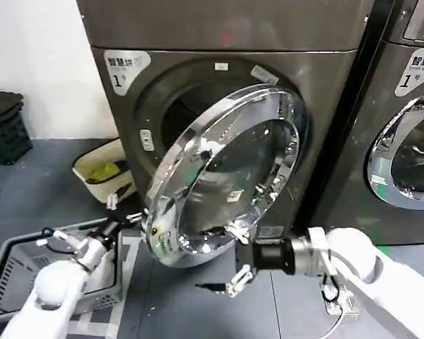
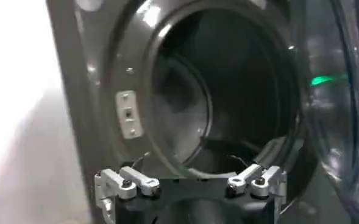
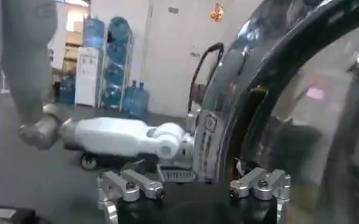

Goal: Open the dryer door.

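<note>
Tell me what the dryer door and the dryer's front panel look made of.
Dryer door: the wide ring looks like polished chrome-finished metal, mirroring the room; the centre looks like dark tinted glass or clear plastic. Dryer: the front panel appears to be brushed or painted bronze-grey metal with a dull sheen.

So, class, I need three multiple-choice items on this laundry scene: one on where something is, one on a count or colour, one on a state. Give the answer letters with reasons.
1. Where is the right gripper?
A. Under the lower edge of the dryer door
B. Inside the drum
C. On top of the dryer

2. What number is printed on the dryer's white sticker?
A. 3
B. 1
C. 7

3. What is the state of the dryer door?
A. Shut flat against the front
B. Taken off and lying on the floor
C. Swung partly open

Answers: 1 A, the head view shows it just below the chrome ring. 2 B, the sticker reads 1. 3 C, the drum mouth shows behind the angled door; the left gripper is near its free edge.
</note>
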`<state>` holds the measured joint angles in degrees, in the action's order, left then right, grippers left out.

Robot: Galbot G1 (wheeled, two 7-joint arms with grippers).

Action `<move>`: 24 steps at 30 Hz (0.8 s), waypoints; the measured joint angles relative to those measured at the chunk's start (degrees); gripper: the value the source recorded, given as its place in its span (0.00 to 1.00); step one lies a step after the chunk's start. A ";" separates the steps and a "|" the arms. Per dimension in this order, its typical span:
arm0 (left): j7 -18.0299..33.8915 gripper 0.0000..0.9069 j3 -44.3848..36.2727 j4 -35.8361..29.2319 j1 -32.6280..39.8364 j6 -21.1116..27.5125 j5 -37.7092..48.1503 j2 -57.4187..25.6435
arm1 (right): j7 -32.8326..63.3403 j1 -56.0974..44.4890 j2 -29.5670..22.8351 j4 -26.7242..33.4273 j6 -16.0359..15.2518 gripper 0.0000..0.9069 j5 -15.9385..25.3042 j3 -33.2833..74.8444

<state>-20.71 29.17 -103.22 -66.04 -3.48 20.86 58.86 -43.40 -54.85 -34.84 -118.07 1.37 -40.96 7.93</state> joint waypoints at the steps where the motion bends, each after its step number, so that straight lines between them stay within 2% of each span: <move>1: -0.29 1.00 -0.73 0.19 0.54 -0.10 0.04 -0.16 | 0.79 -2.64 -0.06 -0.22 0.39 1.00 0.15 2.29; 7: -1.49 1.00 -4.54 0.70 2.99 -0.33 1.20 -1.14 | 5.07 -19.41 -2.19 -1.86 1.91 1.00 -0.13 19.46; 11: -1.88 1.00 -6.71 0.69 4.18 -0.37 2.46 -1.67 | 6.81 -31.65 -5.51 -3.06 4.20 1.00 0.25 32.20; 18: -2.12 1.00 -9.89 0.82 5.75 -0.86 2.66 -2.10 | 12.85 -49.01 -15.80 -3.06 8.64 1.00 2.92 50.11; 24: -2.02 1.00 -12.90 0.76 6.95 -1.10 2.61 -1.77 | 18.52 -57.18 -24.87 -2.20 10.66 1.00 5.33 58.49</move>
<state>-22.73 16.26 -102.47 -59.09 -4.58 23.48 57.08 -24.88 -112.02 -59.71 -120.27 12.03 -35.63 66.41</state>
